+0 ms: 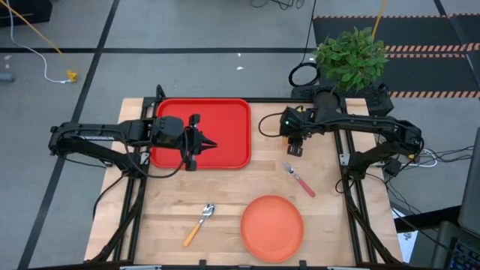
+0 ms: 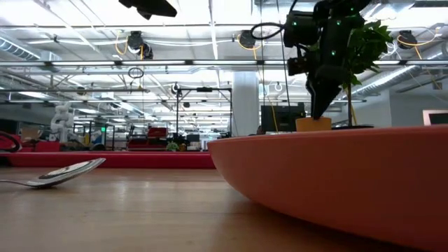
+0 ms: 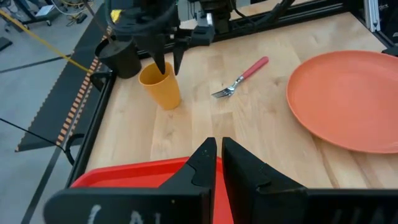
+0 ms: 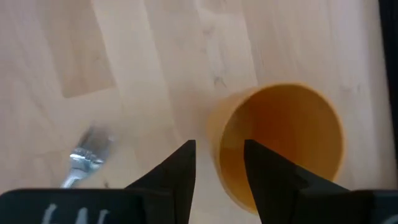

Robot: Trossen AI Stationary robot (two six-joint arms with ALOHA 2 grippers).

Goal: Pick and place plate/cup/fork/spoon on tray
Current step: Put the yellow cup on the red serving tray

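Right gripper (image 4: 217, 165) has its fingers slightly parted astride the cup's (image 4: 280, 143) rim, not clenched. Left gripper (image 1: 201, 142) sits pinched together over the tray (image 1: 225, 120). Fork (image 1: 298, 178), spoon (image 1: 199, 223) and plate (image 1: 271, 226) lie on the wooden counter (image 1: 337, 225).

L arm: your left gripper (image 1: 212, 142) reaches inward, fingers nearly closed, narrow gap | R arm: your right gripper (image 3: 168, 65) points down, fingers apart, apparently straddling a rim.

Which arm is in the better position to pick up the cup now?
The right. Its gripper hangs open directly above the cup, one finger over the rim. The left gripper hovers over the tray, fingers nearly closed, away from the cup.
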